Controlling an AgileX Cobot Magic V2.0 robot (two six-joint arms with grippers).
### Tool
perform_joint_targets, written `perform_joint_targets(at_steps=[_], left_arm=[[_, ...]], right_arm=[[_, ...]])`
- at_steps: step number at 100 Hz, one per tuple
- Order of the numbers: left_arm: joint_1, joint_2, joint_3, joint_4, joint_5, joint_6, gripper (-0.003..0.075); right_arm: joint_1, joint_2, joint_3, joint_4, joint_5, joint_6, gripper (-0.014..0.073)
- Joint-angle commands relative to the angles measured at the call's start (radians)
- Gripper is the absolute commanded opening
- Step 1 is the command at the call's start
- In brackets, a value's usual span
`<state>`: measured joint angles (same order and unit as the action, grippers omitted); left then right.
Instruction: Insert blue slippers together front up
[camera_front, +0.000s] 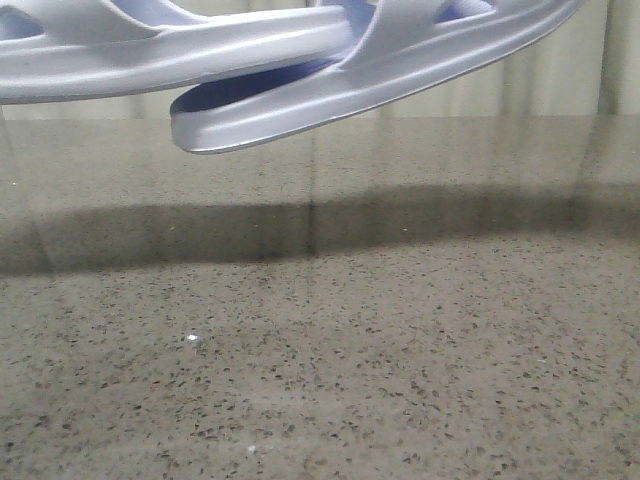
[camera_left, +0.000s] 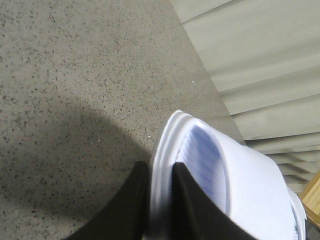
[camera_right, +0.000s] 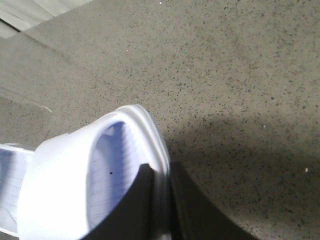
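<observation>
Pale blue slippers (camera_front: 300, 70) up in the air along the top edge of the front view, high above the desk (camera_front: 330, 360); two of them, one reaching in from the upper left of the frame, the other from the upper right; ends overlapping near the top middle, the right one's rounded end lowest and poking out under the left one; whether touching or just close, cannot tell; long dark shadow across the middle of the desk below.

Speckled grey-brown stone for the desk, shiny, with little black dots.

In the left wrist view: left claw (camera_left: 161, 200) at the bottom middle of the frame, two black fingers (camera_left: 187, 205) pinched tight on the thin side rim of one slipper (camera_left: 250, 190); ribbed blue inside showing at the lower right of the frame; pale wall boards at the upper right.

In the right wrist view: right claw (camera_right: 162, 210) at the bottom middle, black fingers (camera_right: 135, 205) squeezed onto the rim of the other slipper (camera_right: 60, 190); wide white strap at the lower left of the frame, blue ribbed footbed peeking under it; dark shadow on the desk at the right.
</observation>
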<state>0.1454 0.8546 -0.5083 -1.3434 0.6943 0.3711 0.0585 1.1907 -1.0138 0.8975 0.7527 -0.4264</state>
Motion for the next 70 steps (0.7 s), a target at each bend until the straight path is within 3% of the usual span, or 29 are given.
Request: perform_joint_targets(at_steps=[1,70], left_arm=[[0.002,-0.008,-0.036,-0.062,0.013,0.002,0.0016],[0.002,-0.008,-0.036,-0.093,0.032,0.026,0.0016]], right_arm=[[0.005,-0.027,-0.036,0.069,-0.04,-0.01,-0.0107],[0.153,0.002,-0.036,0.143,-0.16,-0.01,-0.0107]])
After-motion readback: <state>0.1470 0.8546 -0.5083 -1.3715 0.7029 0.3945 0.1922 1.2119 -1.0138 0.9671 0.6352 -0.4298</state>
